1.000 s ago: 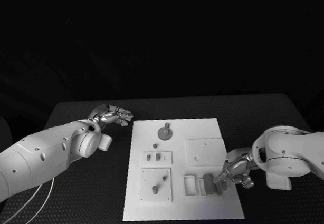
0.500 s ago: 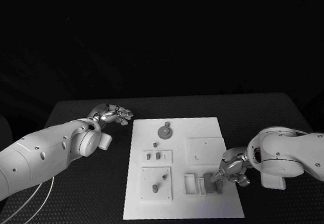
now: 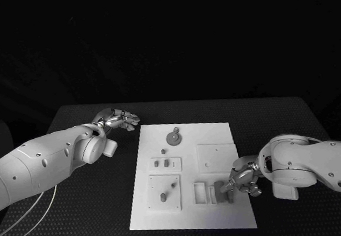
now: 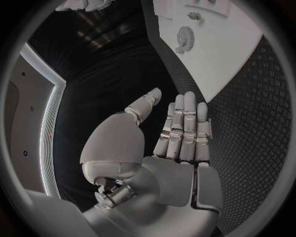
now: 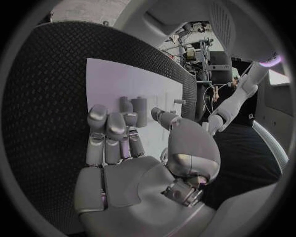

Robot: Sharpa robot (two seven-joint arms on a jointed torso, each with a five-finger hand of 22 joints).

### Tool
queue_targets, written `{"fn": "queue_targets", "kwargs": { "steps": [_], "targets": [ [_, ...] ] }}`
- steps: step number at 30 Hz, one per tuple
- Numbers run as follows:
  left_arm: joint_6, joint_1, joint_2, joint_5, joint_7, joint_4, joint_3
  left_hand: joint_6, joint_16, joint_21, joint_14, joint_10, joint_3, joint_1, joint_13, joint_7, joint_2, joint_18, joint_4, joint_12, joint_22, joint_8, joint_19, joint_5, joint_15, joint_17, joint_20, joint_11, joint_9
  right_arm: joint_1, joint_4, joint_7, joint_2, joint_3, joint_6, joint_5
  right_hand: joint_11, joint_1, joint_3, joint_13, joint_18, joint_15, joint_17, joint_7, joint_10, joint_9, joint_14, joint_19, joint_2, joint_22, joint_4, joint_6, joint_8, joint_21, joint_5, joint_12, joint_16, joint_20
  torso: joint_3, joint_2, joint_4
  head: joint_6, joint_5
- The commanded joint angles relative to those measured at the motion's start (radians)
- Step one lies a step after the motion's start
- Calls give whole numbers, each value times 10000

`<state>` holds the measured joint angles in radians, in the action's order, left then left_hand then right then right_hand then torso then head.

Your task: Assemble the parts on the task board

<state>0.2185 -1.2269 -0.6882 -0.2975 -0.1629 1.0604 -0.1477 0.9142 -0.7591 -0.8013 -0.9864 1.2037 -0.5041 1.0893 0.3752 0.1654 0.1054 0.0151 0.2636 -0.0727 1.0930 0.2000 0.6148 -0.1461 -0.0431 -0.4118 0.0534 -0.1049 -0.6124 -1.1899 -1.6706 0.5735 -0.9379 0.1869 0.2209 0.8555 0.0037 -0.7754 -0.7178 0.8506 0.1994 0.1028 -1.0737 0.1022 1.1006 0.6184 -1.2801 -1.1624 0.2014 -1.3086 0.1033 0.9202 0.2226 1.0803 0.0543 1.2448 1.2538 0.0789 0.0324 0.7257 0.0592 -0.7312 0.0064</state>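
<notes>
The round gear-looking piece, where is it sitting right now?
In the head view the gear piece lies near the far end of the task board, closest to the left hand, which hovers off the board's corner.

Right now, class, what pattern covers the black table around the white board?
A fine raised diamond weave covers the table; the right wrist view shows it best, beside the board.

right hand edged further over the task board, apparently nearer the upright parts
</notes>
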Motion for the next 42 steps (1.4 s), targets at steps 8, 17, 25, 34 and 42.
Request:
{"fn": "queue_targets", "kwargs": {
  "steps": [8, 17, 25, 34, 42],
  "targets": [
    [-100, -1, 7, -19, -58, 36, 4, -92, 36, 40, -81, -63, 11, -64, -13, 7, -7, -36, -66, 28, 16, 39, 61, 30, -5, -24, 18, -10, 11, 11, 2, -6, 104, 6, -417, 140, 114, 8, -135, 40, 624, -94, -32, 271, 13, -77, 3, 21, 76, -98, -74, -329, -102, 28, -53, -71, -95, -20, 0, 0, -7, -37, 37],
    [-94, -2, 1, -22, -60, 42, 4, -92, 39, 43, -84, -63, 10, -63, -13, 7, -7, -35, -68, 28, 19, 42, 62, 31, -4, -31, 18, -9, 12, 52, 117, 142, 246, 15, -374, 502, 134, 22, -177, 54, 624, -113, -45, 291, 24, -123, -7, 19, 91, -93, -106, -376, -148, 31, -54, -88, -114, -30, 1, -2, 2, -45, 34],
    [-98, -2, -8, -22, -58, 42, 4, -91, 41, 45, -86, -62, 9, -62, -12, 6, -7, -35, -71, 27, 21, 45, 63, 31, -3, -37, 19, -9, 13, 71, 106, 193, 243, 21, -307, 750, 149, 20, -211, 63, 624, -128, -54, 306, 23, -154, -14, 22, 83, -89, -142, -405, -178, 32, -54, -103, -129, -39, 3, -3, -6, -67, 45],
    [-106, -2, -9, -24, -53, 49, 4, -91, 43, 47, -88, -62, 9, -61, -12, 6, -6, -35, -73, 26, 23, 47, 63, 32, -3, -42, 19, -9, 14, 81, 74, 150, 268, 23, -403, 887, 160, 8, -236, 74, 624, -140, -63, 317, 19, -176, -16, 29, 100, -88, -195, -411, -192, 33, -54, -118, -147, -49, -1, -1, -4, -55, 50],
    [-125, -2, 4, -25, -37, 44, 4, -89, 45, 49, -90, -59, 10, -68, -11, 6, -12, -36, -82, 25, 26, 51, 65, 34, -3, -47, 18, -9, 15, 144, 246, 263, 481, 75, -785, 795, 143, 66, -254, 97, 624, -128, -82, 298, 42, -190, -36, 15, 241, -79, -211, -285, -142, 42, -55, -131, -168, -73, 0, -3, -5, -63, 40]
  ]
}}
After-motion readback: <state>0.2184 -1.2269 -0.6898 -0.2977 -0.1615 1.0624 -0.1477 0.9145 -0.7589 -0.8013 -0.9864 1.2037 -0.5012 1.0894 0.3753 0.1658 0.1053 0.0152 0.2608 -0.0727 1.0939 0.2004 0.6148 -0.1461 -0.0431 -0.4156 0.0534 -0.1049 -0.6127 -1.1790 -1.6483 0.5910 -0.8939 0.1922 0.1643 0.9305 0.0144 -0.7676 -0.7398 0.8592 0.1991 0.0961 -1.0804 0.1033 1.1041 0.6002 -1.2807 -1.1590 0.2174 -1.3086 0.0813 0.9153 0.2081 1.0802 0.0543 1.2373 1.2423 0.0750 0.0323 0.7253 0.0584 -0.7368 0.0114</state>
